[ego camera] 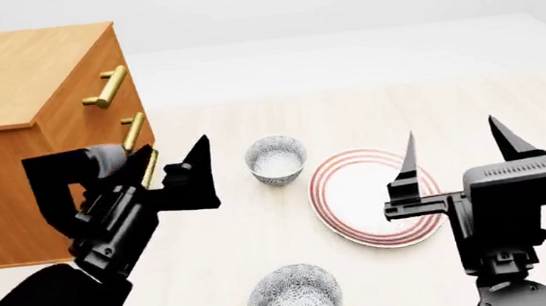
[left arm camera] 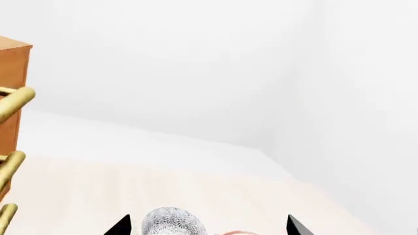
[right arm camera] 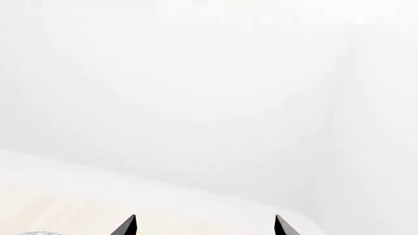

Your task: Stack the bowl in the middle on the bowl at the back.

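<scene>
Since bowl in the middle [ego camera: 276, 159] looks hard, smooth, breakable: pinch rim gently. Left tool [ego camera: 177, 163], right tool [ego camera: 452, 143] wide, empty.

Two bowls [ego camera: 276, 158] [ego camera: 294, 301], one plate [ego camera: 371, 196], one dresser [ego camera: 4, 113].

near bowl [ego camera: 294, 301] | cut off by head view's bottom edge

The pale table [ego camera: 451, 104] carries two speckled bowls [ego camera: 276, 159], a red-ringed plate [ego camera: 369, 196], a wooden dresser [ego camera: 17, 134].
</scene>
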`<state>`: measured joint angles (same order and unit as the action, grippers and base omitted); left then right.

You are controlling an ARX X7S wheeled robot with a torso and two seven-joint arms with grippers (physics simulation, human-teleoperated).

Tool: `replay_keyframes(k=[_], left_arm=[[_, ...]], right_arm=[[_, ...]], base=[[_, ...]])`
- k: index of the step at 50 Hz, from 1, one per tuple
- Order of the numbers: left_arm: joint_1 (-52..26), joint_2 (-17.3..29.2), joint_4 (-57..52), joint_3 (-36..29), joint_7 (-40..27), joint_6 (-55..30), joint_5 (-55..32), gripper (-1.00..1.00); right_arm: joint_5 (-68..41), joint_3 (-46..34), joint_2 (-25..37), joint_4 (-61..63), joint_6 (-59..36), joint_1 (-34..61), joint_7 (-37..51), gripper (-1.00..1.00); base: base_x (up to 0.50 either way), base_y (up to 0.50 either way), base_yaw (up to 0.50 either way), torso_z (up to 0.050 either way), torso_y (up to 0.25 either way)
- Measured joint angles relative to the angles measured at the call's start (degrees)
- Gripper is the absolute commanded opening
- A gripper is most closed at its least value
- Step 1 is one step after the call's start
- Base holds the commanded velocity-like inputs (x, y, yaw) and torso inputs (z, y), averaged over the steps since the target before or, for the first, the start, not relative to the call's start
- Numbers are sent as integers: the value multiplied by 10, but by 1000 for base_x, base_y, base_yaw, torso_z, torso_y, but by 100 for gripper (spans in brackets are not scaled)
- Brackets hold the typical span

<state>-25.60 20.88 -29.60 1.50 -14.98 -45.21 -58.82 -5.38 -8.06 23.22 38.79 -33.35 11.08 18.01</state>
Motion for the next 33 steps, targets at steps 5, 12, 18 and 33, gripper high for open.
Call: replay_keyframes(k=[5, 12, 18, 33], left_arm=[[20, -4, -32, 8, 6, 44, 41, 100], [59, -12, -75, 18, 20, 110, 94, 100], [96, -20, -105, 27, 36, 165, 130, 100], [185, -37, -165, 54, 75, 287, 203, 100]], right_arm=[[15, -6, 8, 51, -20, 2, 11, 100], [52, -26, 21, 114, -42, 0, 29, 100], [101, -36, 18, 158, -40, -13, 28, 100], [264, 38, -147, 199, 103, -82, -143, 100]], base=[[0, 0, 0, 0, 0], [0, 0, 0, 0, 0], [0, 0, 0, 0, 0], [0, 0, 0, 0, 0]])
